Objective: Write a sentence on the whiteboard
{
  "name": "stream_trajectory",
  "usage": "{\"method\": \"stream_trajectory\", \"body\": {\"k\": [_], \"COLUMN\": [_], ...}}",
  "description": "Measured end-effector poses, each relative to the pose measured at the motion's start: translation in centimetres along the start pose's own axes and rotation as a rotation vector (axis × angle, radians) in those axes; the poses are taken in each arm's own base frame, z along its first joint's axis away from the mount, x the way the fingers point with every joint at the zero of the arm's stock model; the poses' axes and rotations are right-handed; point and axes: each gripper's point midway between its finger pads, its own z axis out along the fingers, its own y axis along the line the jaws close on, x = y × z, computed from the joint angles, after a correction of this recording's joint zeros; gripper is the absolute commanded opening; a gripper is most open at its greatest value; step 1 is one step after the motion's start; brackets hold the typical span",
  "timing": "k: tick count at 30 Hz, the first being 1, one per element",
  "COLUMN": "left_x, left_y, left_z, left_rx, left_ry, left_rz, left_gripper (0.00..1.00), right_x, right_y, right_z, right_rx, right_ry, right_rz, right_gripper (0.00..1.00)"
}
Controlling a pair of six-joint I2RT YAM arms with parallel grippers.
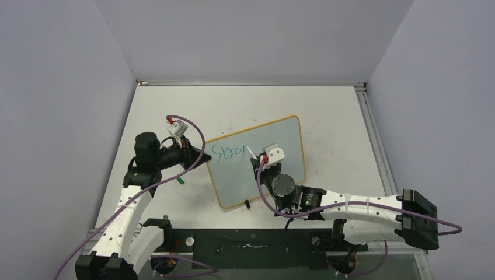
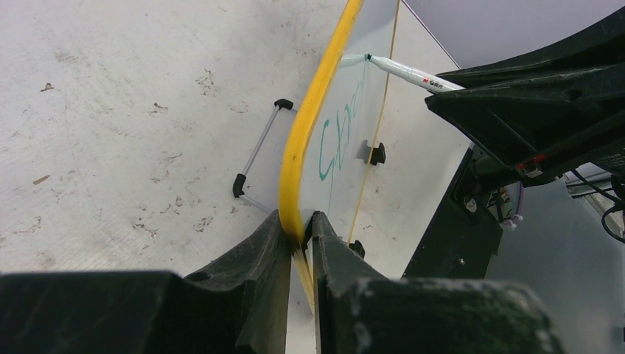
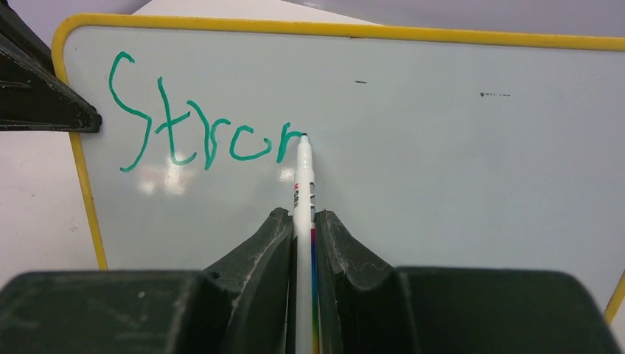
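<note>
On glossy whiteboard, slim white marker touches looping green lettering.

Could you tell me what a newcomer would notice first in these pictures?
Most striking is the green lettering, roughly "Stron", at the left end of the yellow-framed whiteboard mid-table. The right tool grips a white marker, tip at the last letter; the left tool clamps the board's left edge.
</note>
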Motion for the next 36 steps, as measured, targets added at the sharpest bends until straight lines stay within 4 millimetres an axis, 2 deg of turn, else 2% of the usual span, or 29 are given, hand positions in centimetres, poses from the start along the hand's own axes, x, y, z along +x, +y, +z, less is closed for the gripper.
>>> {"method": "stream_trajectory", "body": {"k": [14,23,28,36], "left_x": [0.0,0.0,0.1,0.1], "left_y": [0.0,-0.2,-0.3,-0.3], "left_z": [0.0,0.0,0.0,0.0], "left_rx": [0.000,0.009,0.016,0.018], "left_ry": [0.000,0.003,0.004,0.004], "left_rz": [0.000,-0.001,0.000,0.000], "left_gripper": [0.00,0.00,0.00,0.00], "right_x": [1.5,1.3,0.2,0.4], "right_y": [-0.5,-0.7,-1.3,-2.6], "right_z": [-0.7,-1.1,-1.5,-0.8], "right_rx": [0.014,0.009,0.020,0.062], "right_ry": [0.037,0.032,0.004,0.008], "right_rz": [0.023,0.014,0.016,-0.012], "right_gripper": [0.05,0.05,0.05,0.05]}}
